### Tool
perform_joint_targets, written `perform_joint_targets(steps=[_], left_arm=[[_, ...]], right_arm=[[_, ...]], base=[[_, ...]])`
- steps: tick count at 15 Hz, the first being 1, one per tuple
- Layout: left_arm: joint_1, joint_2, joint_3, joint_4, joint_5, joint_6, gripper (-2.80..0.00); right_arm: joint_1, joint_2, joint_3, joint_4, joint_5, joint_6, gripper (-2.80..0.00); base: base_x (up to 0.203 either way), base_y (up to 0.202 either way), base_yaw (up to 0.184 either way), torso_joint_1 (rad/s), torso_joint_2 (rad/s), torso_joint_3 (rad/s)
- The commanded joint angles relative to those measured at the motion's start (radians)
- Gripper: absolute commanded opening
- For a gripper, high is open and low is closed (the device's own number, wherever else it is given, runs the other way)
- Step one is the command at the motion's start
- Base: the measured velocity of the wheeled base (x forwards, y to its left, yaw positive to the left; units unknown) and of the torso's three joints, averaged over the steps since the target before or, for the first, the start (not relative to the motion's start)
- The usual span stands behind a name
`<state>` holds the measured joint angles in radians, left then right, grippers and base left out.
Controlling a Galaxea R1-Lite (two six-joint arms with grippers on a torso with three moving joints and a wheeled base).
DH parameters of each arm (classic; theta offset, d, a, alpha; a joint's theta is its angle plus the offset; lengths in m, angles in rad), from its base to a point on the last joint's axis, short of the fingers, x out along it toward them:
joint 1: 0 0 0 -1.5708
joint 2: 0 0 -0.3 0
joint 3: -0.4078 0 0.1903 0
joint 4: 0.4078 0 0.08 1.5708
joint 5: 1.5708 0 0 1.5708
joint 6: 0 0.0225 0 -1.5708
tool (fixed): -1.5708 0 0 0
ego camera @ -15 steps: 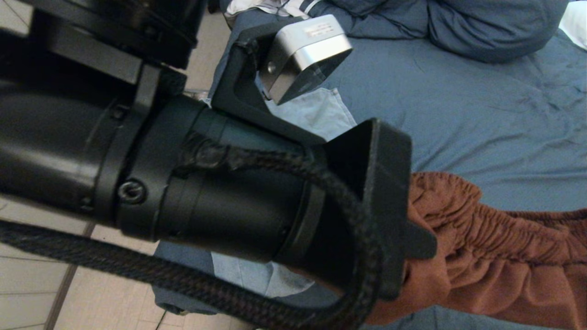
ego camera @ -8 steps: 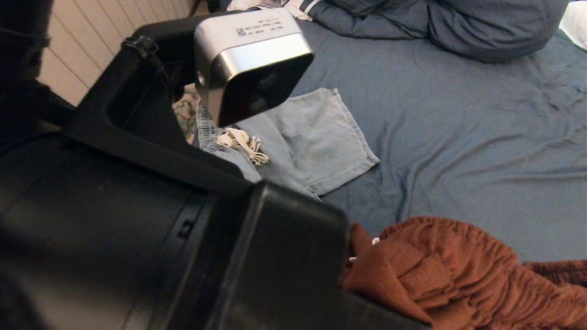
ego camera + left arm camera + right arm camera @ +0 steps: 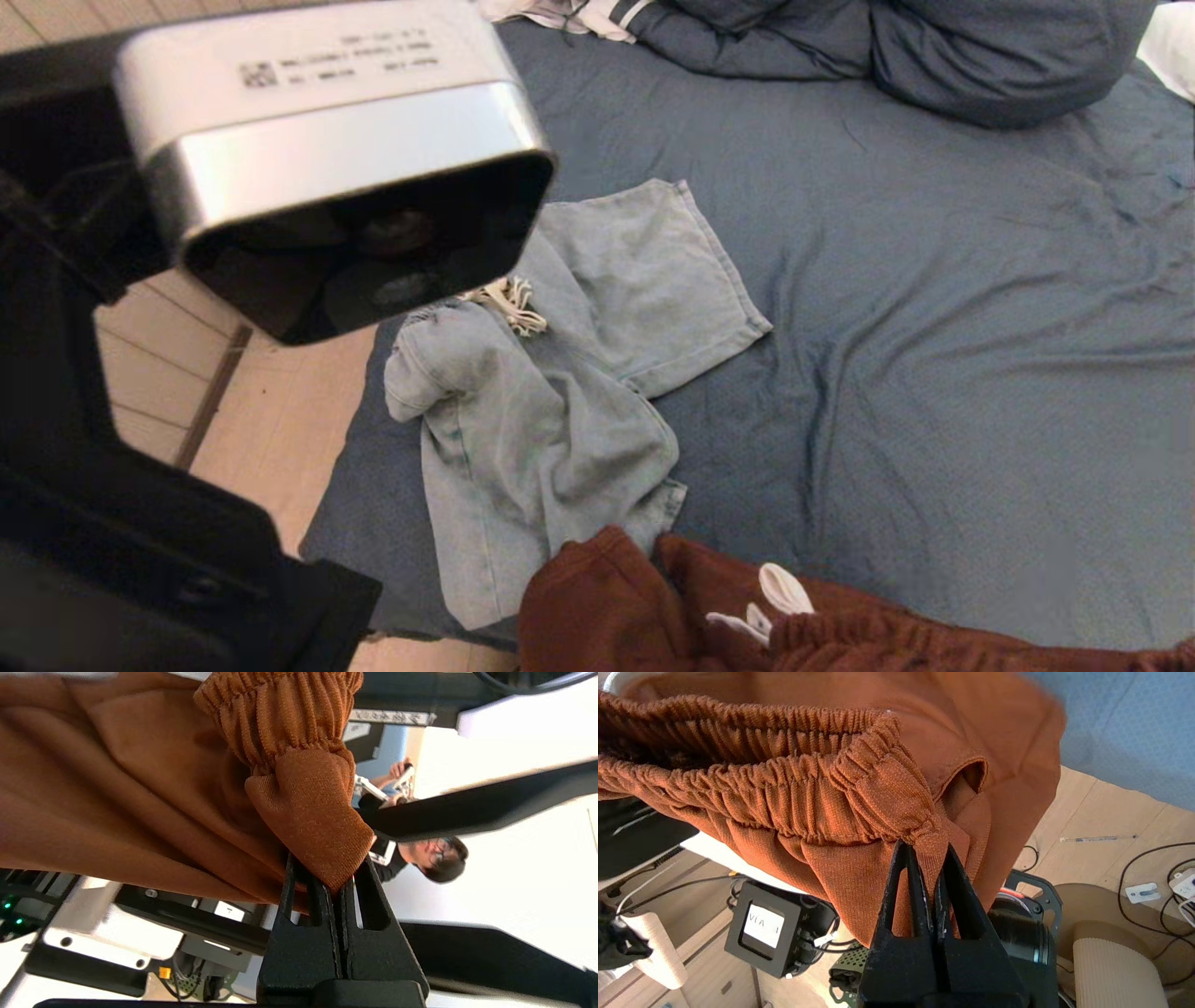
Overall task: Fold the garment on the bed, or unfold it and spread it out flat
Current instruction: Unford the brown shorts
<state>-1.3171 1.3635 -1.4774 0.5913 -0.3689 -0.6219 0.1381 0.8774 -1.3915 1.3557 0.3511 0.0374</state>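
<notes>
A rust-brown garment (image 3: 653,616) with an elastic waistband and a white drawstring (image 3: 775,597) shows at the near edge of the slate-blue bed (image 3: 934,327). My left gripper (image 3: 343,882) is shut on a fold of the brown garment (image 3: 140,788) beside its gathered waistband. My right gripper (image 3: 931,858) is shut on the other end of the waistband, with the brown garment (image 3: 808,788) hanging over the bed's edge above the floor. In the head view neither pair of fingers shows. Only the left arm's wrist camera housing (image 3: 327,159) looms close at the upper left.
Crumpled light-blue shorts (image 3: 560,401) lie on the bed's left part, just beyond the brown garment. A bunched blue duvet (image 3: 887,47) lies along the far side. Tiled floor (image 3: 280,420) shows left of the bed. In the right wrist view, cables (image 3: 1148,877) lie on the floor.
The left arm has swung up and to the left, close to the head camera. The brown garment has been lifted a little toward the bed's near edge, and more of the light-blue shorts shows.
</notes>
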Motion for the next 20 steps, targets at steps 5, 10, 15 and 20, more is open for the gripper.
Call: perform_joint_targets(steps=[5, 10, 15, 20], left_arm=[[-0.046, -0.029, -0.013, 0.004, -0.003, -0.004, -2.80], [-0.052, 0.023, -0.050, 0.009, -0.021, -0.004, -2.80], [-0.042, 0.269, -0.176, 0.012, -0.050, -0.004, -2.80], [0.091, 0.435, -0.325, -0.035, -0.069, 0.003, -2.80]], right_arm=[[0.028, -0.007, -0.113, 0.097, 0.005, -0.005, -2.80], [0.028, 0.049, -0.095, 0.128, 0.001, -0.014, -2.80], [0.016, 0.247, -0.036, -0.005, -0.009, -0.013, -2.80], [-0.094, 0.379, -0.009, -0.218, -0.050, -0.035, -2.80]], base=[[0.000, 0.000, 0.000, 0.000, 0.00, 0.000], [0.000, 0.000, 0.000, 0.000, 0.00, 0.000], [0.000, 0.000, 0.000, 0.000, 0.00, 0.000], [0.000, 0.000, 0.000, 0.000, 0.00, 0.000]])
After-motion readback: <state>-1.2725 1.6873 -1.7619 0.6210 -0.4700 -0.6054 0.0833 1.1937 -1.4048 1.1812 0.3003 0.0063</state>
